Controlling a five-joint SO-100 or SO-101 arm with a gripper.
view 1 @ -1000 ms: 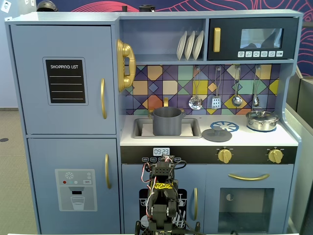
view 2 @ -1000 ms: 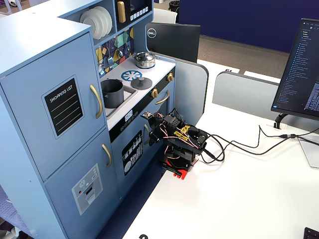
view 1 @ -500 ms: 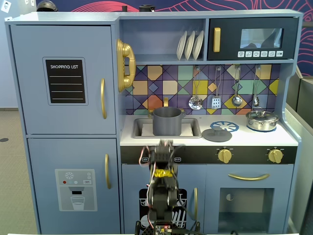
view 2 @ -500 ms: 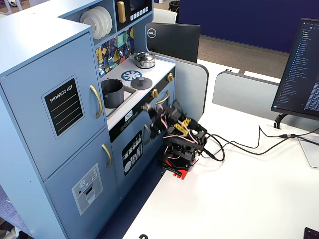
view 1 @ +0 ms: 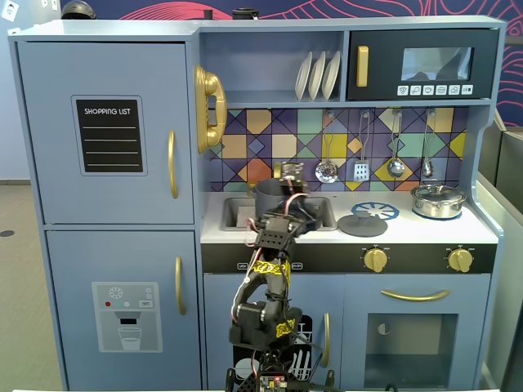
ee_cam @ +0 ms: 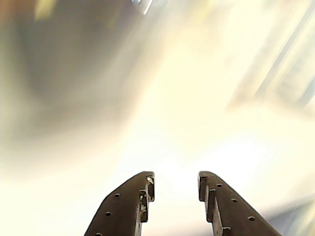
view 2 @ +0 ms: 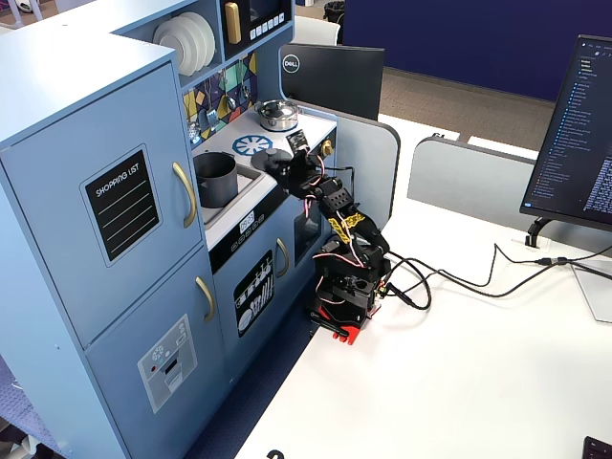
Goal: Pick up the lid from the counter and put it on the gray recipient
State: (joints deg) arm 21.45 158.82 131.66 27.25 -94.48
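The lid [view 1: 362,225], a flat dark gray disc with a small knob, lies on the counter just right of the sink; it also shows in a fixed view [view 2: 272,161]. The gray recipient [view 1: 272,196] stands in the sink, uncovered, and shows in a fixed view [view 2: 215,178]. My gripper [ee_cam: 176,179] is open and empty, its jaws well apart over a washed-out blur. In a fixed view it [view 1: 288,189] hovers over the sink's right part, in front of the gray pot and left of the lid, not touching either. It also shows beside the lid from the side [view 2: 287,170].
A shiny silver pot with its lid [view 1: 438,200] stands on the right burner. A blue-and-white burner print [view 1: 375,211] lies behind the lid. Utensils [view 1: 362,170] hang on the backsplash. The counter's front edge carries gold knobs [view 1: 375,260]. A monitor [view 2: 580,134] stands on the table.
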